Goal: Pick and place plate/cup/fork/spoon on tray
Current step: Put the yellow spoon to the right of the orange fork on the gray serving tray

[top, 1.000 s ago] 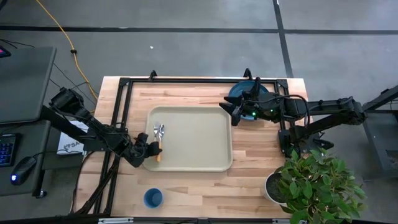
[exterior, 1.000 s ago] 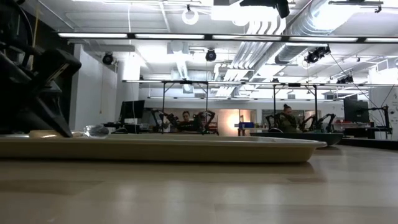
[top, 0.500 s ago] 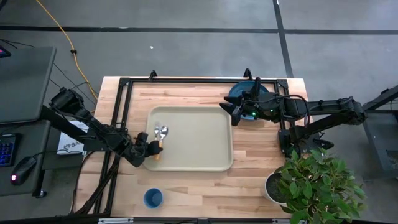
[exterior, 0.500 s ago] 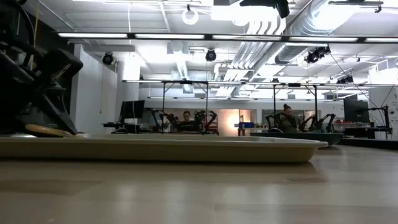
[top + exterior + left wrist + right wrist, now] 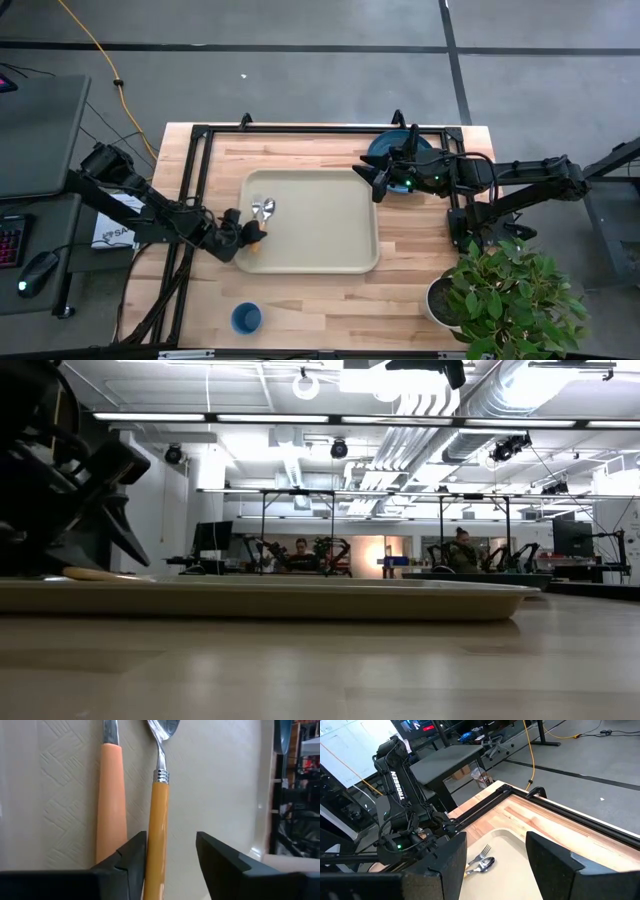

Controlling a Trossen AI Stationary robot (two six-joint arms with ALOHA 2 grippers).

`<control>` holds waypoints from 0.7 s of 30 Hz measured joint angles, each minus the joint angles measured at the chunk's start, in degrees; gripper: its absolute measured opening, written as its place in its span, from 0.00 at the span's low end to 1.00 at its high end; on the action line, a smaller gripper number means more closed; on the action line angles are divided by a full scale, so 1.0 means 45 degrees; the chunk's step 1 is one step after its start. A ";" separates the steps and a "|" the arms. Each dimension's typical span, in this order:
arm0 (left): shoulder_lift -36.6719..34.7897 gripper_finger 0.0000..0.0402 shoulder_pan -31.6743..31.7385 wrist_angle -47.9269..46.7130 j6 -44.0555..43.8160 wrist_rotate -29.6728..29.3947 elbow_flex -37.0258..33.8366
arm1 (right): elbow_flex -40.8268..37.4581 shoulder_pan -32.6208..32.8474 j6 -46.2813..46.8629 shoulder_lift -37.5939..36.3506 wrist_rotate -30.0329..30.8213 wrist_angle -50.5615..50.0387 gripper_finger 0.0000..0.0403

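The cream tray [image 5: 330, 250] lies mid-table. On its left part lie the fork [image 5: 255, 208] and the spoon [image 5: 268, 209], side by side with their orange handles toward the near-left. My left gripper [image 5: 252, 236] is open at the tray's left rim, its fingers on either side of the spoon's handle [image 5: 157, 820]. My right gripper [image 5: 368, 180] hovers open over the tray's far right corner, with nothing between its fingers. The blue plate [image 5: 386, 146] lies at the table's far edge, partly hidden by the right arm. Near the front edge stands the blue cup [image 5: 246, 318]. My left gripper has the free end of the spoon's orange handle [image 5: 156, 855] lying between its open fingers, close against the inner side of one finger [image 5: 134, 851]. I cannot tell whether they touch. The fingers come low from the table's left, along the handle. The spoon lies flat on the tray.
A potted plant [image 5: 510, 300] stands at the near right corner. A black metal frame [image 5: 300, 130] runs along the table's far and left edges. Bare wood shows between the tray and the front edge.
My left gripper has opened and let go of the spoon, which was tilted above the tray and now lies flat beside the fork. The gripper has moved a little toward the table's right edge, and the tray has slid slightly right with it.
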 joint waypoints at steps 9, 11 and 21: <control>-0.0010 0.41 0.0423 0.1050 0.0151 0.0483 0.0005 | 0.0002 -0.0001 -0.0019 0.0000 0.0000 0.0000 0.48; -0.0015 0.41 0.0525 0.1111 0.0151 0.0629 0.0010 | 0.0002 0.0000 -0.0019 0.0000 0.0000 0.0000 0.48; -0.0024 0.41 0.1277 0.1183 0.0704 0.1071 0.0019 | -0.0002 -0.0002 -0.0018 0.0003 -0.0010 0.0000 0.48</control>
